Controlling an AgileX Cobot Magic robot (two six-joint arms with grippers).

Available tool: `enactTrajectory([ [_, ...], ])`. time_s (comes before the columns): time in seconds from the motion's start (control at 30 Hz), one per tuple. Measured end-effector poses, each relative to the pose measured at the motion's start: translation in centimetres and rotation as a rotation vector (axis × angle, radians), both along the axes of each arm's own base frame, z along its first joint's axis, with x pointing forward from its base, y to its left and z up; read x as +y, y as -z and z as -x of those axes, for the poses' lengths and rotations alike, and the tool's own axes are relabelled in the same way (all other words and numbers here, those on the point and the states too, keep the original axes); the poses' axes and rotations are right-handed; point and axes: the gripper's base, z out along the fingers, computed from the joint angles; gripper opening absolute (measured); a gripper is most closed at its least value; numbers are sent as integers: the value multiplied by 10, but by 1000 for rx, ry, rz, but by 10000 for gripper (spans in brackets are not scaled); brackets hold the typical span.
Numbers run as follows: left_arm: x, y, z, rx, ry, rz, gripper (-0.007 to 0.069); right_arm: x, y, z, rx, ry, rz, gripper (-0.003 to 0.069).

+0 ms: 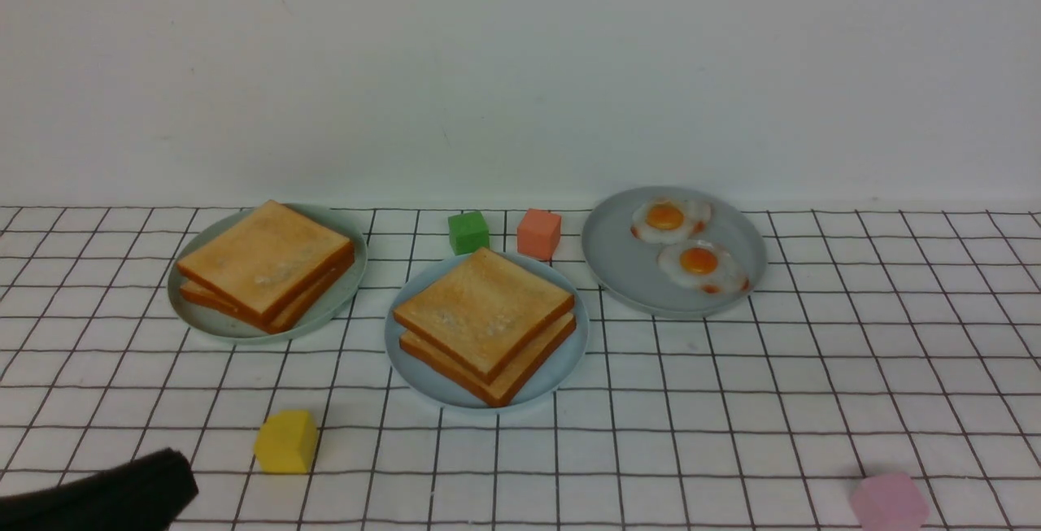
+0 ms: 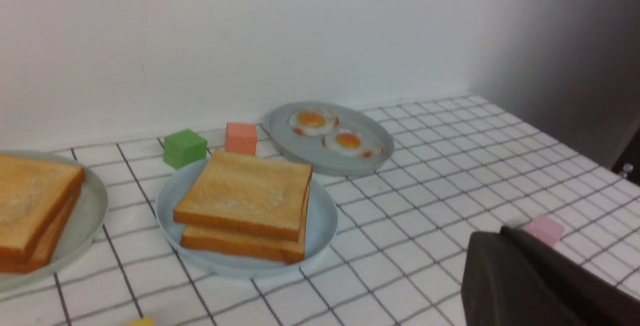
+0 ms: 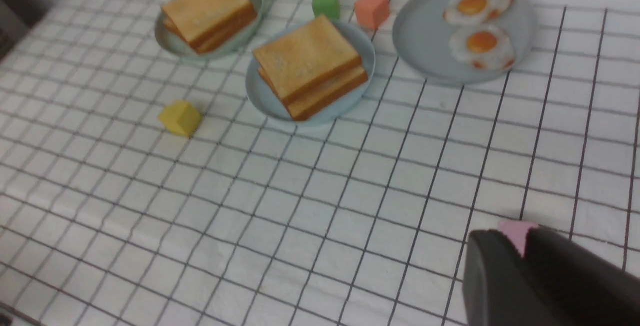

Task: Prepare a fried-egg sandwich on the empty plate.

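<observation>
Two golden toast slices (image 1: 484,311) lie stacked on the sky-blue plate (image 1: 569,352) at the table's middle. I cannot tell whether an egg lies between them. The stack (image 2: 245,193) and plate (image 2: 320,221) also show in the left wrist view, and the stack (image 3: 305,56) in the right wrist view. My left gripper (image 1: 185,472) hovers at the near left, shut and empty, its tips (image 2: 500,232) pressed together. My right gripper (image 3: 515,241) is out of the front view. It hovers near the pink cube (image 3: 517,230), jaws a narrow gap apart, holding nothing.
A grey plate (image 1: 618,254) at the back right carries two fried eggs (image 1: 698,263). A grey-green plate (image 1: 341,295) at the back left holds two more toast slices (image 1: 264,258). Green (image 1: 468,232), salmon (image 1: 538,232), yellow (image 1: 285,441) and pink (image 1: 889,501) cubes dot the gridded cloth.
</observation>
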Motion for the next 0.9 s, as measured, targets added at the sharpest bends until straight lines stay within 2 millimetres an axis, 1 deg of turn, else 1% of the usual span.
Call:
enactTrajectory([
  [0.03, 0, 1, 0, 6, 2, -4, -13, -2, 2, 3, -8, 5, -3, 98],
  [0.1, 0, 3, 1, 24, 6, -17, -13, -7, 8, 6, -30, 25, 9, 57],
  [0.13, 0, 3, 1, 30, 8, -22, -13, -9, 14, 7, -37, 36, 20, 31],
  [0.17, 0, 4, 1, 32, 8, -23, -13, -10, 15, 7, -41, 40, 24, 20],
  [0.2, 0, 5, 1, 41, 11, -29, -13, -11, 23, 7, -44, 50, 37, -2],
  [0.23, -1, 5, 1, 45, 12, -32, -13, -12, 29, 8, -42, 52, 42, -9],
  [0.5, -1, 5, 1, 49, 13, -35, -13, -7, 66, -1, 69, 49, 107, -10],
  [0.53, -1, 5, 1, 49, 13, -35, -13, -7, 67, -1, 72, 49, 109, -10],
  [0.7, -1, 5, 1, 49, 13, -35, -13, -5, 84, -5, 129, 50, 146, -8],
  [0.77, -1, 6, 1, 50, 13, -36, -13, -6, 86, -5, 136, 56, 161, -7],
  [0.83, -1, 6, 1, 50, 13, -36, -13, -8, 91, -6, 134, 99, 172, -6],
  [0.9, -1, 6, 1, 50, 13, -36, -11, -10, 97, -7, 88, 164, 149, -7],
])
